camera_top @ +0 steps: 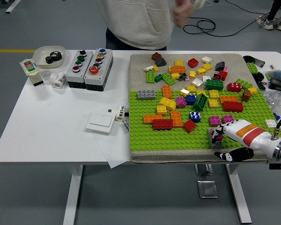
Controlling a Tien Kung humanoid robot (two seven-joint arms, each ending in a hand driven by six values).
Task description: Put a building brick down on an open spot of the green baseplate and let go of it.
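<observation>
From the head view, I have my right hand (236, 136) reaching in from the right edge over the near right part of the baseplate (178, 138), and its fingers (220, 132) are curled onto a small brick (213, 136) that looks grey with a pink or purple piece on top of it; I cannot tell whether those are one brick or two. The brick sits down at the studs, touching or very nearly touching the plate, on a bare green patch with the other bricks well apart from it toward the far side, the nearest being two pink ones just beyond my fingers. As I judge it, the placing is as good as done: the brick is on an open spot, and what remains is letting go and pulling the hand clear. The brick looks small and low, partly hidden under my fingers, so I cannot say if it is seated square on the studs. My left hand is out of view. A person (140, 23) stands at the far side of the worktop (51, 122), one hand raised, clear of the plate
</observation>
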